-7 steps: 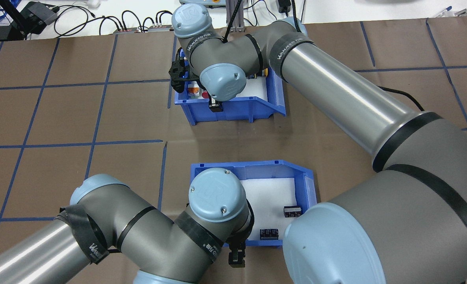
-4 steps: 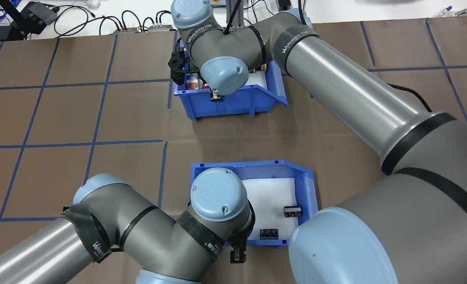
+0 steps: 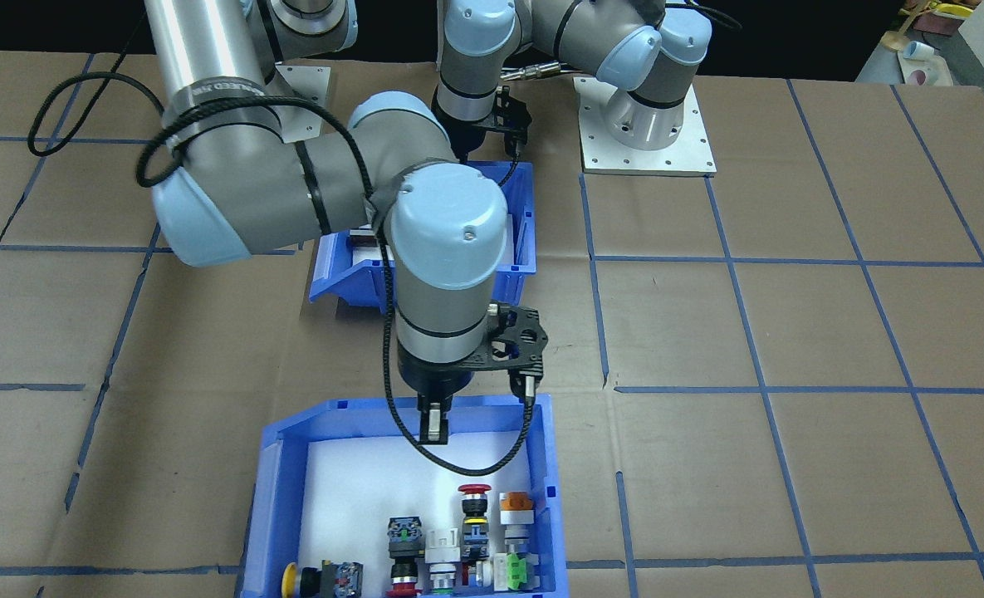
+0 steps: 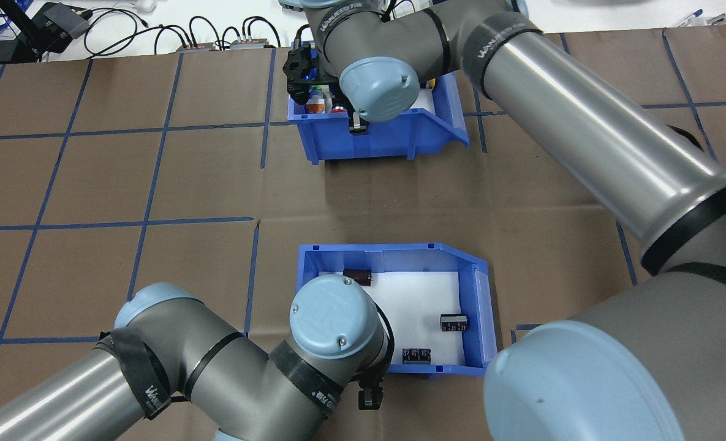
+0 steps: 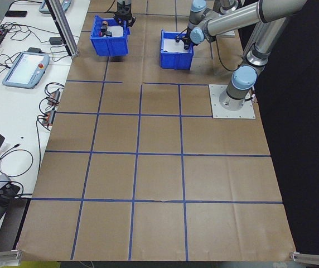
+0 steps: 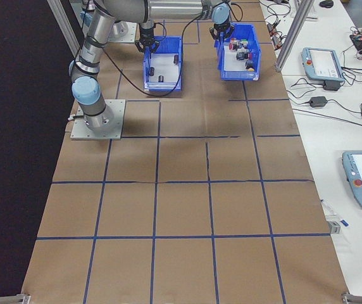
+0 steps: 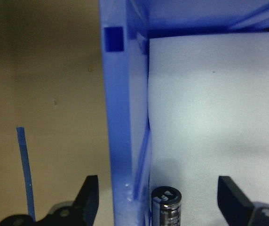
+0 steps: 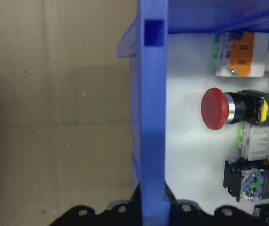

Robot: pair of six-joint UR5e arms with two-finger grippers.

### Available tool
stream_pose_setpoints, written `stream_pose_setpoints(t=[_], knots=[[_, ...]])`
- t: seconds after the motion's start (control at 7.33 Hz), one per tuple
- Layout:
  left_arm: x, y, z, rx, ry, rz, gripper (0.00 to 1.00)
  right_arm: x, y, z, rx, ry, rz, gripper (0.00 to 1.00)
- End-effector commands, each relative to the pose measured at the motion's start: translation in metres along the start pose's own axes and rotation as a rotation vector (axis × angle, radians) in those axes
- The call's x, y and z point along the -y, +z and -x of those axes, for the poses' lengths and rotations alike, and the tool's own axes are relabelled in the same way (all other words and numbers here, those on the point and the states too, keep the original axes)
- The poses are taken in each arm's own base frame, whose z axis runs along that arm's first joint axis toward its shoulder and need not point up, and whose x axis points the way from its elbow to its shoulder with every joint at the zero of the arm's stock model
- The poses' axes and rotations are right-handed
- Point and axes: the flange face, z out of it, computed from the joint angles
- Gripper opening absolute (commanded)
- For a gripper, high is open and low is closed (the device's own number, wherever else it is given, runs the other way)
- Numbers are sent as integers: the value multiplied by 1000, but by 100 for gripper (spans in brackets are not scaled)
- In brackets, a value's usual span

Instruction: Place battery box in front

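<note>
The battery box (image 4: pixel 393 306) stands on the bench (image 4: pixel 154 184) on the robot's side. The left gripper (image 7: pixel 158 202) straddles its near wall, fingers (image 7: pixel 90 197) apart, one outside and one inside. The switch bin (image 4: pixel 375 131) hangs above the far side of the bench; the right gripper (image 8: pixel 153 207) is clamped on its wall.

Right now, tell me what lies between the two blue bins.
Nothing but bare brown table cover. The overhead view shows open paper between the battery box and the switch bin.
</note>
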Motion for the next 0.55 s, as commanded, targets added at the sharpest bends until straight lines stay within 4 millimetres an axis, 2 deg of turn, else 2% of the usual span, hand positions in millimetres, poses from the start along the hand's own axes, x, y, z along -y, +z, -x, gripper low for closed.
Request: stream_pose_setpoints(t=[0.0,0.14,0.27,0.41], knots=[[-4,-19,-8,-94,12,63,0,-101,-30,-19,27,21,12,4],[-13,-42,-20,-86,10,14,0,-154,-38,-21,29,10,19,4],[-19,-66,-26,-62,4,-15,0,-193,-40,-16,38,22,23,4],[-20,-76,-30,-37,13,-32,0,-227,-44,-10,42,39,28,4]])
